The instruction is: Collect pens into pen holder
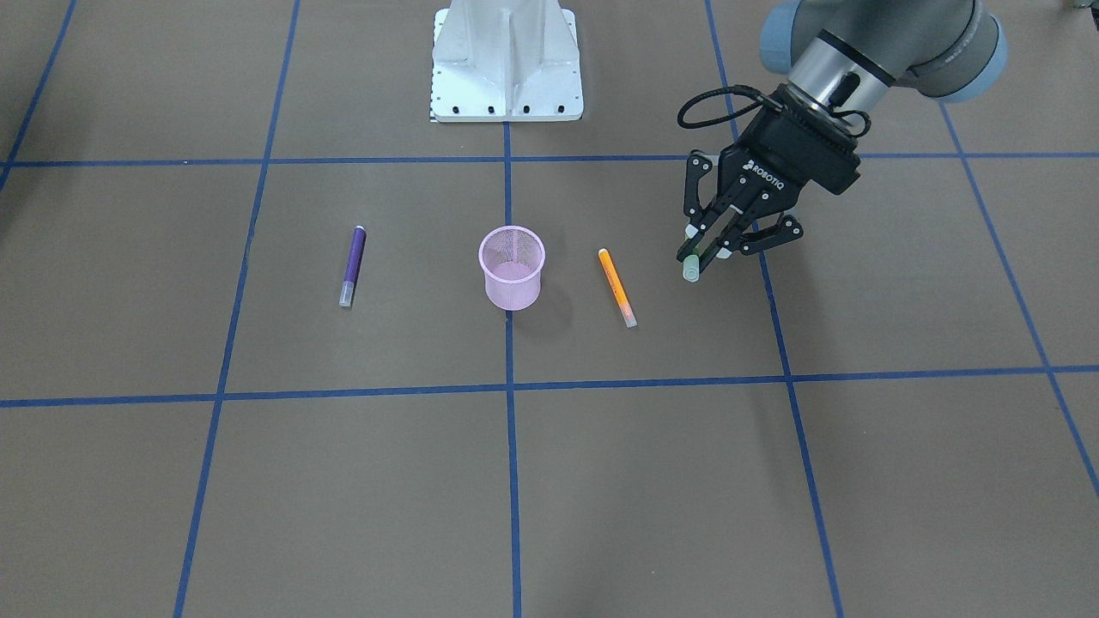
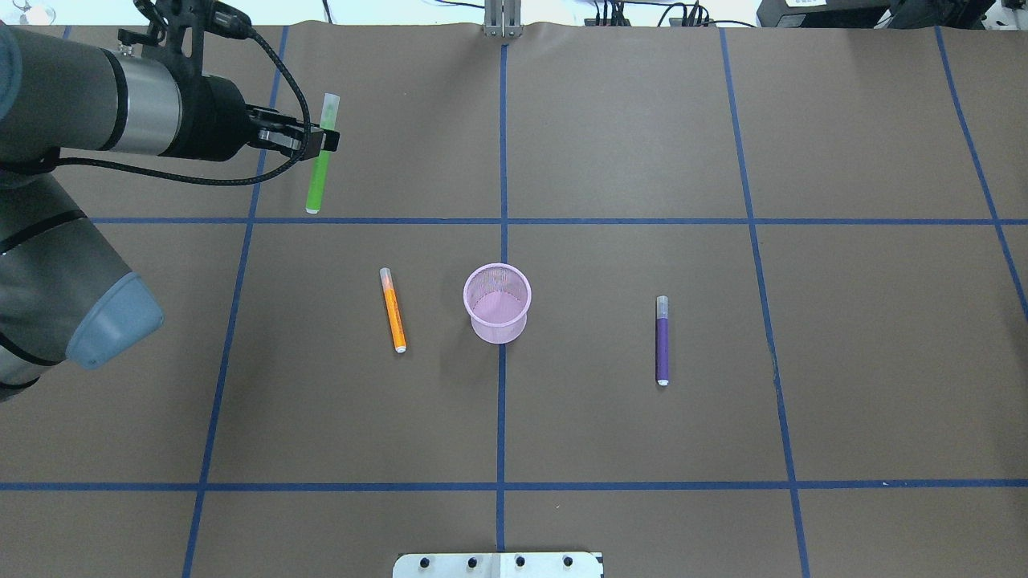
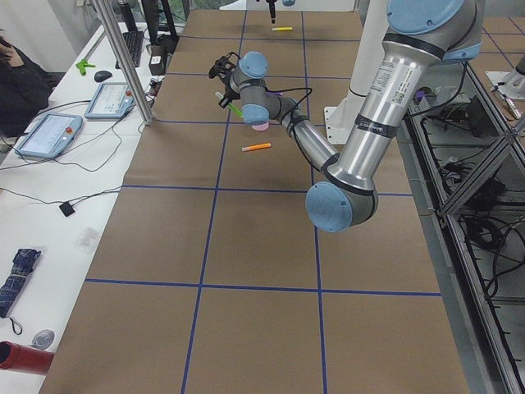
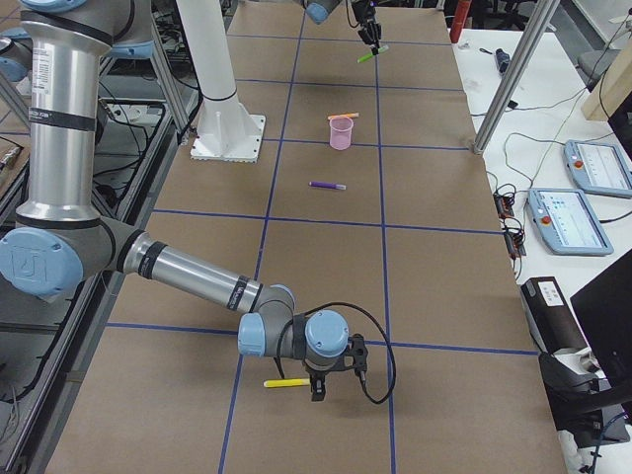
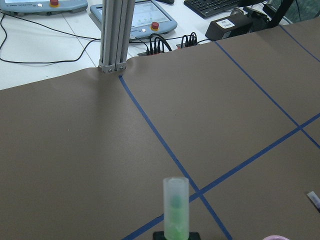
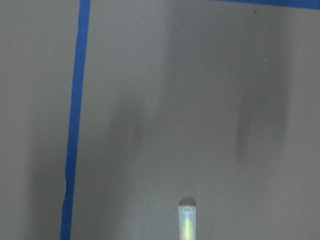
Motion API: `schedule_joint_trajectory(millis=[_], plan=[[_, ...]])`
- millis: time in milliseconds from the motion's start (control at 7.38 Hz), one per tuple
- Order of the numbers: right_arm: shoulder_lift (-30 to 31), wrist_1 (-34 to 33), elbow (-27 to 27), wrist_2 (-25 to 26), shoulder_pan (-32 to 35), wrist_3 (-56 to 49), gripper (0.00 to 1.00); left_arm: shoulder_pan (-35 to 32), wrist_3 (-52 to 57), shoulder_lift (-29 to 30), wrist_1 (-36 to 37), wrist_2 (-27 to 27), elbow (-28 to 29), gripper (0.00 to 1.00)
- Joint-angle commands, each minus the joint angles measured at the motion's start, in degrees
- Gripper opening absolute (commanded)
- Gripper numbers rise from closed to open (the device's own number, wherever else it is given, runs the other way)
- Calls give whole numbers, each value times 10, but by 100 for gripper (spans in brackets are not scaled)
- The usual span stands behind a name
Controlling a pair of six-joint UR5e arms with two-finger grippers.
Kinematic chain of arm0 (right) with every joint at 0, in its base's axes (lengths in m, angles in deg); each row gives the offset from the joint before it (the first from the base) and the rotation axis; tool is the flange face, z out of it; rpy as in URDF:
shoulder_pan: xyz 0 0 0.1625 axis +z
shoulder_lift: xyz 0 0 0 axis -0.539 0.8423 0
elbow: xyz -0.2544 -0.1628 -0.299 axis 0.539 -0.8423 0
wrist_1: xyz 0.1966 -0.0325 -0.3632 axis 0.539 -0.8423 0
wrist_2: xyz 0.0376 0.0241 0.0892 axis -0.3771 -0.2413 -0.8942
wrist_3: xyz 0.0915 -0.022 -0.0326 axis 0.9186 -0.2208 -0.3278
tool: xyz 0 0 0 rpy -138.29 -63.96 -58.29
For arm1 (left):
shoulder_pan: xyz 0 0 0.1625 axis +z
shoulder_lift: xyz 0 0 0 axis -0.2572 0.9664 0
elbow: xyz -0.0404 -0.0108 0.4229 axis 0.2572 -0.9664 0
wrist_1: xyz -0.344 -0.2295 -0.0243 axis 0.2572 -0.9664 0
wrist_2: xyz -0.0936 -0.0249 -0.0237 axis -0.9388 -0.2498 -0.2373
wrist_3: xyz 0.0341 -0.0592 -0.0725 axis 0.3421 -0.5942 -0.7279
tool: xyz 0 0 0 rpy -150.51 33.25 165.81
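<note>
Left hand clamped on the green pen, clear of the bench; pen holder looks empty; orange pen and purple pen await collecting.

Upper right: left arm, grey and silver tube with grey-blue joint caps; black left end effector lettered ROBOTIQ in white; looped black cable beside it; top centre, white base with dark screws.

Blue-taped table; perhaps an umbrella
</note>
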Motion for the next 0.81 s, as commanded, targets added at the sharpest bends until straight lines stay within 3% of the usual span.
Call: schedule_joint_trajectory(millis=[0,406,677], plan=[[0,0,-16,2,-24,-4,98,0,1,1,0,0,5,0],[-2,24,-35,35,-39,-6,98,1,2,1,0,0,9,0],[-2,32,-45,35,-40,-6,90,1,3,1,0,0,10,0]])
